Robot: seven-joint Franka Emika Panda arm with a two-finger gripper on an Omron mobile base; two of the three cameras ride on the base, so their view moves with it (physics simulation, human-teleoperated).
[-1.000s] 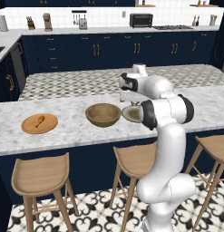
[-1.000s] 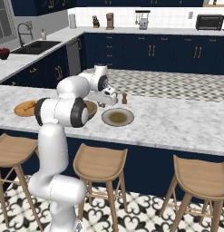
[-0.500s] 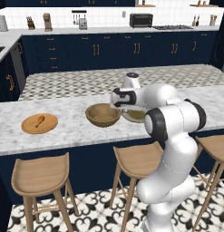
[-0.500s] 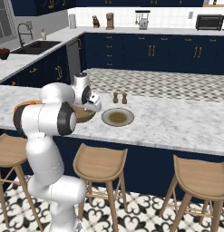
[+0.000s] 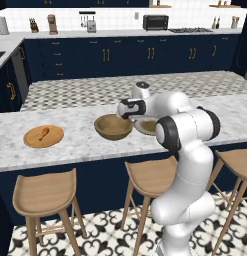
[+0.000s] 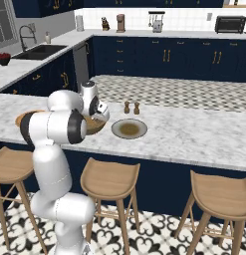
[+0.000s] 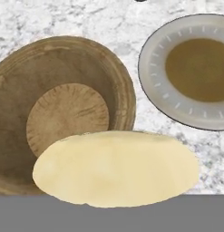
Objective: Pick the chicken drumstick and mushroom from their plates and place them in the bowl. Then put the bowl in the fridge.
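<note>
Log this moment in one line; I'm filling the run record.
phase: carrying mushroom to bowl | gripper: shut on mushroom, above bowl rim | grey plate: empty | drumstick: on wooden plate

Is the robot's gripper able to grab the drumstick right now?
Probably not yet. The gripper is shut on the mushroom above the bowl; the drumstick lies apart on its wooden plate.

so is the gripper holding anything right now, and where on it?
Yes, the mushroom: the gripper is shut on it, above the bowl rim. Its pale cap hides the fingertips in the hand view, so the exact place of the hold cannot be told.
</note>
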